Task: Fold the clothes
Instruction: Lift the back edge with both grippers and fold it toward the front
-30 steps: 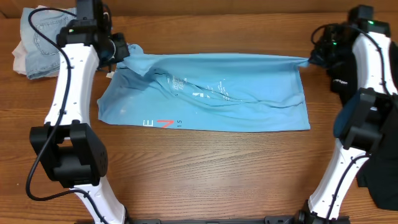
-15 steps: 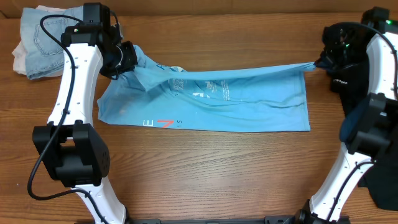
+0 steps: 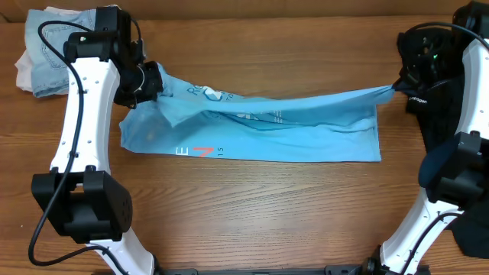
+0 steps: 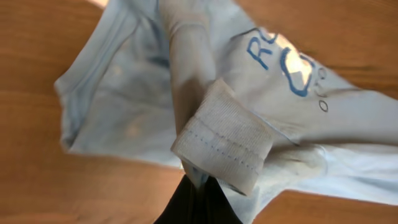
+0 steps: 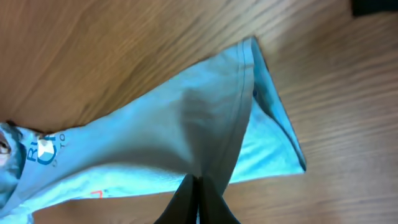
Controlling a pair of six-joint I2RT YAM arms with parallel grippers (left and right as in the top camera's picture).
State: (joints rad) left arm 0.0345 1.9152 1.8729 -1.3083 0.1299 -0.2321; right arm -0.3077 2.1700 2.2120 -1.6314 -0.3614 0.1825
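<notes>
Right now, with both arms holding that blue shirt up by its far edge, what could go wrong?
1. The left gripper pinches only a bunched sleeve cuff, and the right gripper only a thin edge of the light blue T-shirt. Either could slip free.
2. The shirt hangs stretched between them, creased and twisted near the left end, so the fold may well land crooked or wrinkled.

I get only a sliver of the black shirt at lower right, cut by the frame edge. The T-shirt print is too small to read overhead. Cloth covers the tips of the left end effector and the right end effector.
</notes>
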